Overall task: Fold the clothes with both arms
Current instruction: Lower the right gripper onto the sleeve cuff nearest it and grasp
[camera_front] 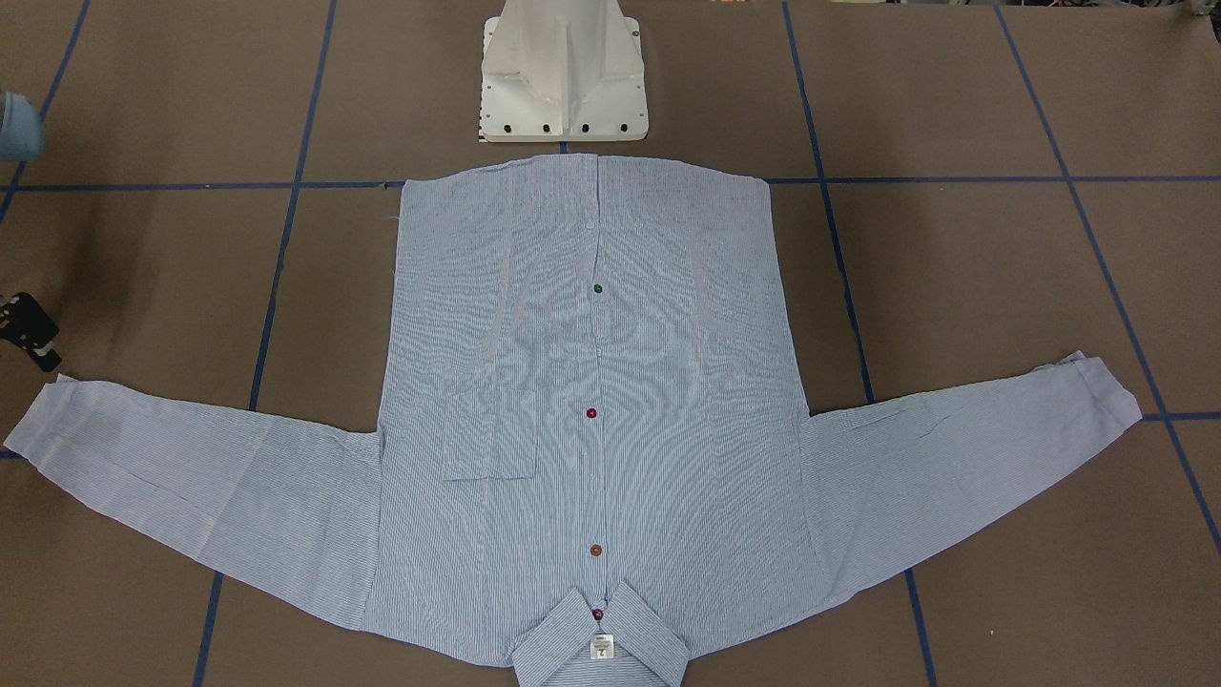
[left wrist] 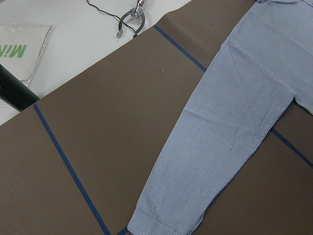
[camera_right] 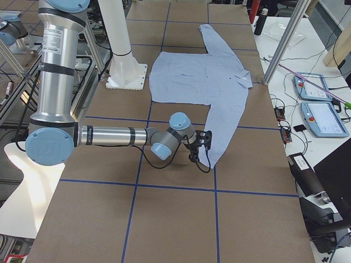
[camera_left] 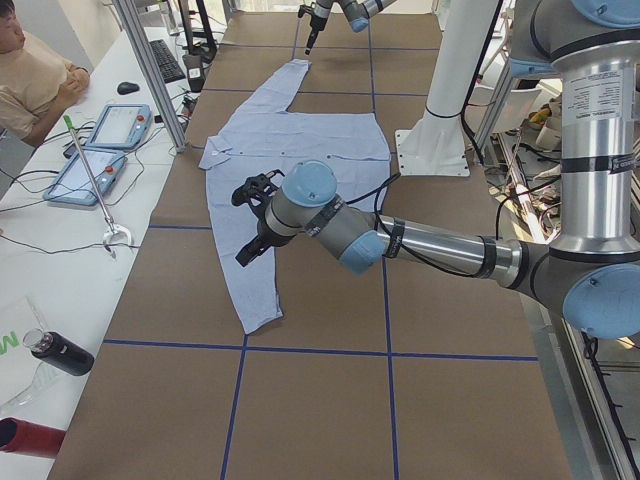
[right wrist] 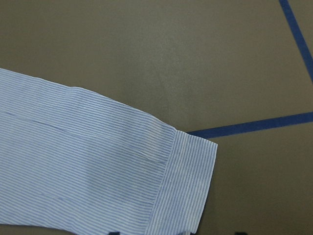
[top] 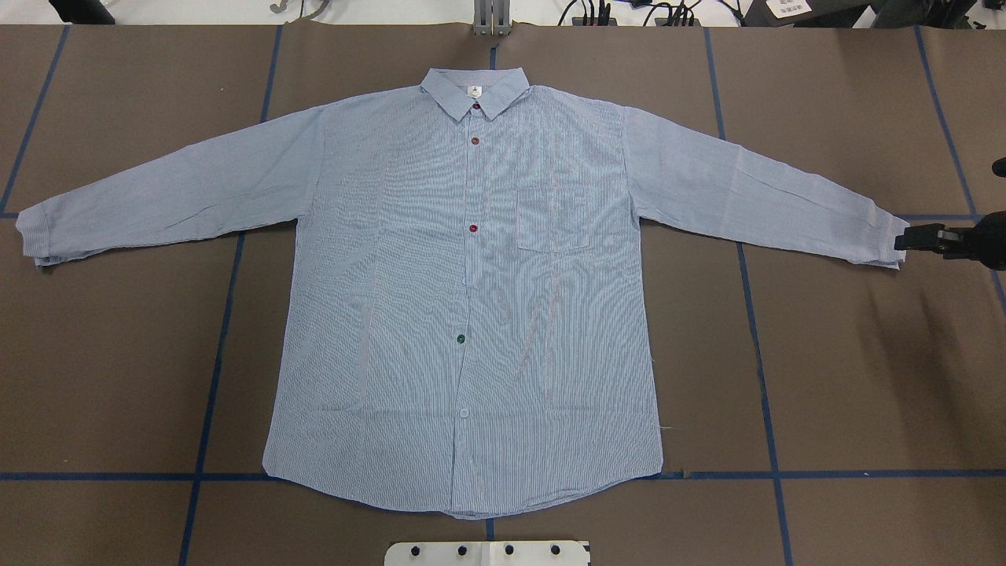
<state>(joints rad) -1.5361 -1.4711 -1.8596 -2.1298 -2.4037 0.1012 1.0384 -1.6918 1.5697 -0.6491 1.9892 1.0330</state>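
Note:
The light blue-and-white striped shirt point(top: 471, 267) lies flat and buttoned on the brown table, both sleeves spread out and the collar point(top: 475, 90) on the far side. My right gripper point(top: 916, 237) hangs just past the cuff point(right wrist: 186, 186) of the sleeve on my right. It also shows in the front-facing view point(camera_front: 29, 329) and the right side view point(camera_right: 204, 143). Its fingertips stand wide apart and hold nothing. My left gripper point(camera_left: 250, 220) hovers high over the other sleeve point(left wrist: 230, 122); I cannot tell whether it is open or shut.
The white pedestal base point(camera_front: 563, 86) stands at the shirt's hem. Blue tape lines point(top: 758, 354) grid the table. A white side bench holds touch panels point(camera_left: 100, 150) and a bottle point(camera_left: 60, 355), with a seated operator point(camera_left: 30, 80) beside it.

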